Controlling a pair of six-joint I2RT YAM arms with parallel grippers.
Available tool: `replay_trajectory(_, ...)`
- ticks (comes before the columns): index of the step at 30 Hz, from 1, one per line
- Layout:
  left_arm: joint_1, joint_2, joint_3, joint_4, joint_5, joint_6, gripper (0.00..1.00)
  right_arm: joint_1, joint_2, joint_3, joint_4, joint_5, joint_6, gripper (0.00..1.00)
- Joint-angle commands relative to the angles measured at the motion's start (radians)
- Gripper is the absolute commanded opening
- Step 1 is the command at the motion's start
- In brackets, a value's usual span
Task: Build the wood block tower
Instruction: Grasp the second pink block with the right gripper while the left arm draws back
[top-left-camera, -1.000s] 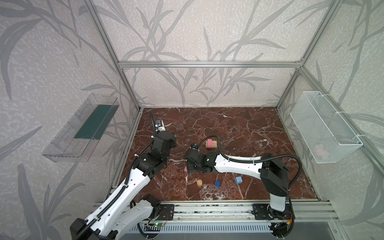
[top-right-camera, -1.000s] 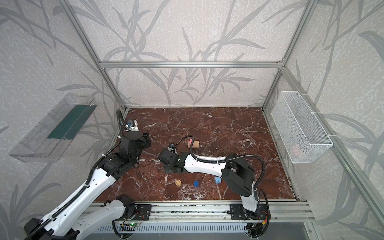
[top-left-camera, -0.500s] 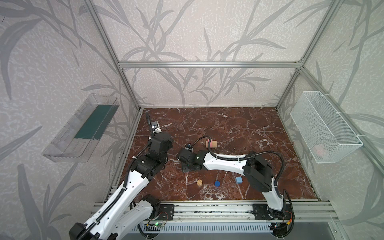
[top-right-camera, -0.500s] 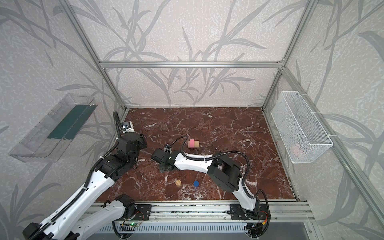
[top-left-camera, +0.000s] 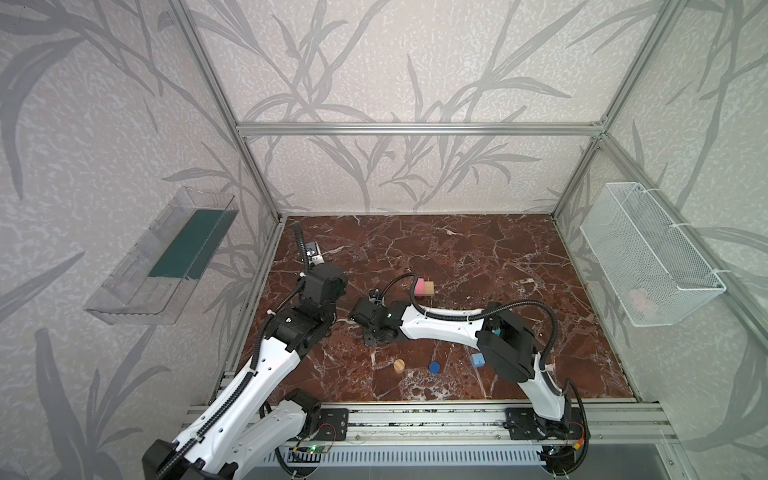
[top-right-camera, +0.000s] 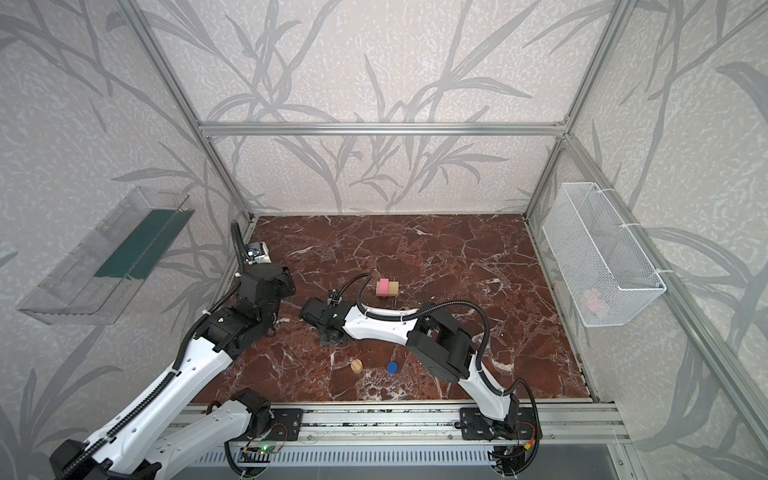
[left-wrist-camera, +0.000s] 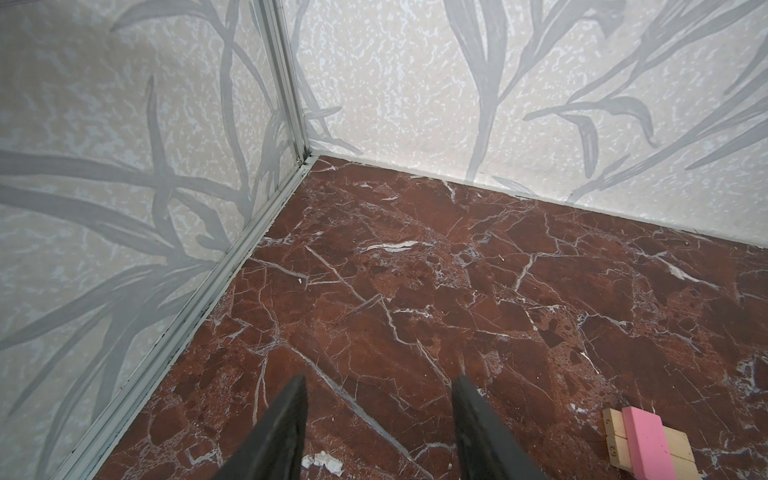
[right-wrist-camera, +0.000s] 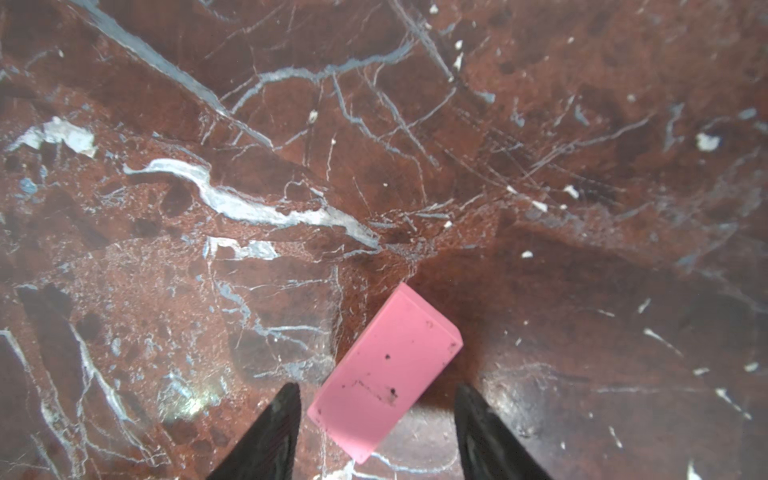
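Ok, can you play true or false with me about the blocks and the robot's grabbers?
1. The left gripper holds a block. False: its jaws stand open over bare floor.
2. The loose pink bar lies between the right gripper's open jaws. True.
3. The dark blue cylinder tops the stack. False: it stands on the floor beside the tan cylinder.
4. A second pink bar rests on the tan bars. True.
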Motion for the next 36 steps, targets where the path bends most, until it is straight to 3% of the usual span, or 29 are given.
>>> replay_trajectory(1, 0.007, 0.006, -0.007, 0.014, 0.003, -0.003, 0.54, 0.004, 0.028, 0.033, -0.036, 0.021, 0.002, 0.58)
replay_trajectory(36, 0.02, 0.002, -0.017, 0.02, 0.017, -0.008, 0.54, -0.012, 0.043, 0.064, -0.106, 0.059, -0.043, 0.49)
